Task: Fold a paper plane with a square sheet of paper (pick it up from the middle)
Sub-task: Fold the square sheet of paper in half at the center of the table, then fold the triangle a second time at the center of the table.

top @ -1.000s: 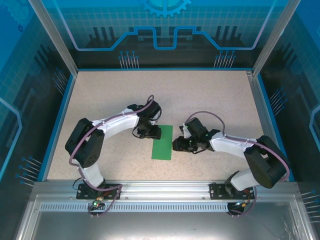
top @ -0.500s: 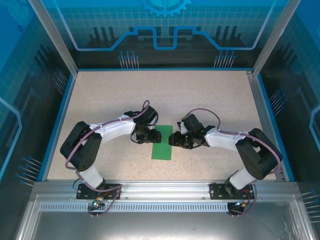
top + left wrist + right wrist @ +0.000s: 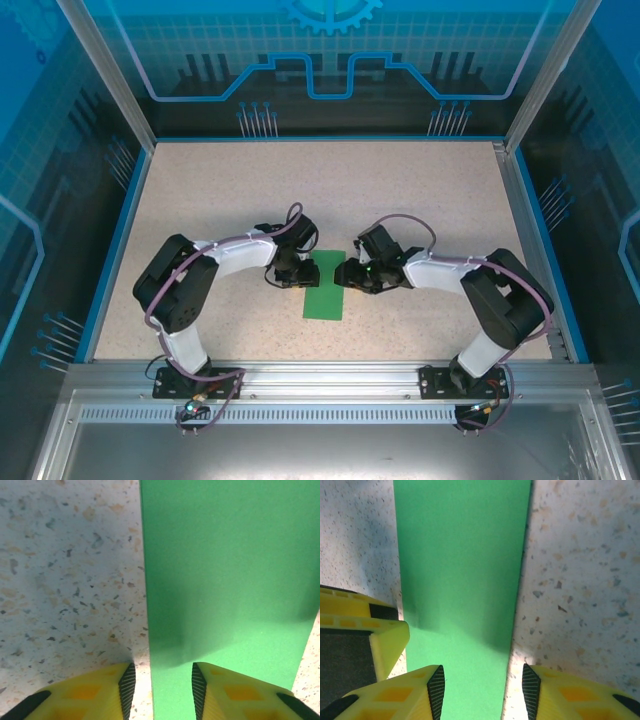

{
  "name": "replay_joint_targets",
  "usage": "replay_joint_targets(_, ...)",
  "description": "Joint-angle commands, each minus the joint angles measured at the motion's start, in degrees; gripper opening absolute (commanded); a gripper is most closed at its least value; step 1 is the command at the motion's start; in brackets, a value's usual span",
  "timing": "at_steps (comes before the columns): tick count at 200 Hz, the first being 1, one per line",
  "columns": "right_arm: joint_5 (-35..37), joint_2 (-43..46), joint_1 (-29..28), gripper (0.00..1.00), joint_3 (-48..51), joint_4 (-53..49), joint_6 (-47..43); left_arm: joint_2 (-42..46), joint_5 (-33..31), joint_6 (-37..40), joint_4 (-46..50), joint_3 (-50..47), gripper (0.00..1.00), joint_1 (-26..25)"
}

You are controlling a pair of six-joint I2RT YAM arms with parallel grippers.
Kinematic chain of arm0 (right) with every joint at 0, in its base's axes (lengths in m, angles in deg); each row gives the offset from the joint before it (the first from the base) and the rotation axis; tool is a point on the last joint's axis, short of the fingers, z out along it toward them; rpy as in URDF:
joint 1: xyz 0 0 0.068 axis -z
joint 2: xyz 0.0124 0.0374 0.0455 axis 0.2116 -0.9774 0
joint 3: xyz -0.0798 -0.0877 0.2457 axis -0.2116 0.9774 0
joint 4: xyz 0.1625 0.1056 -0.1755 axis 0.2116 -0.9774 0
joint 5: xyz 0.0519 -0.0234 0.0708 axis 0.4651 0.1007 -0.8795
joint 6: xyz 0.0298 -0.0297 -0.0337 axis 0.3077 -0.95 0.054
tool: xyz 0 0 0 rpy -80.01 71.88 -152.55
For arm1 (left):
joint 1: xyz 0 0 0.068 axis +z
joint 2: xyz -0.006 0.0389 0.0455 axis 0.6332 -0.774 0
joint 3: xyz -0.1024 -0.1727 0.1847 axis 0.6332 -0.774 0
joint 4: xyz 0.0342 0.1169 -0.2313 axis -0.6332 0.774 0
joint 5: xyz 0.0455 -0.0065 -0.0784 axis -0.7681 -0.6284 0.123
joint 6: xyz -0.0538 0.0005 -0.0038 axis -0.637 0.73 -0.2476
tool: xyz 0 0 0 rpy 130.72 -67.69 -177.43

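Straddles the left edge of the flat, thin green rectangular paper sheet (image 3: pixel 325 293) (image 3: pixel 225 580) (image 3: pixel 465 555) with the left gripper (image 3: pixel 300 272) (image 3: pixel 161 680), jaws parted, clamping nothing. Mirrors that at the right edge with the right gripper (image 3: pixel 345 275) (image 3: pixel 484 680).

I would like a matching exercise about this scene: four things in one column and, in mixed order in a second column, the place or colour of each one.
Things:
1. left gripper
2. right gripper
3. green paper
4. table

Descriptions:
A. speckled beige surface
B. lies on the table between the two grippers
C. jaws open astride the paper's right long edge, as the top camera sees it
D. jaws open astride the paper's left long edge, as the top camera sees it

Pairs: 1-D, 2-C, 3-B, 4-A
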State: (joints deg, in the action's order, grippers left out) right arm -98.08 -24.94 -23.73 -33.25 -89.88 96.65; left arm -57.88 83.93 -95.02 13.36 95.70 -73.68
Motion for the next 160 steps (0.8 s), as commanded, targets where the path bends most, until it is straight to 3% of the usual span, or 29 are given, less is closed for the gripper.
replay_joint_targets(1, 1.8, -1.2, 0.0, 0.48, -2.1, -1.0, 0.7, -2.6, -0.8, 1.6, -0.3, -1.0, 0.36, -0.2)
replay_joint_targets(85, 3.9, -4.6, -0.5, 0.48, -5.7, -3.3, 0.3, -5.8, -4.8, 3.6, 1.7, -1.3, 0.29, -0.4)
replay_joint_targets(160, 1.0, -6.4, -1.1, 0.48, -5.9, 0.4, 2.4, -10.1, -9.2, 4.9, 3.5, 0.0, 0.24, -1.6)
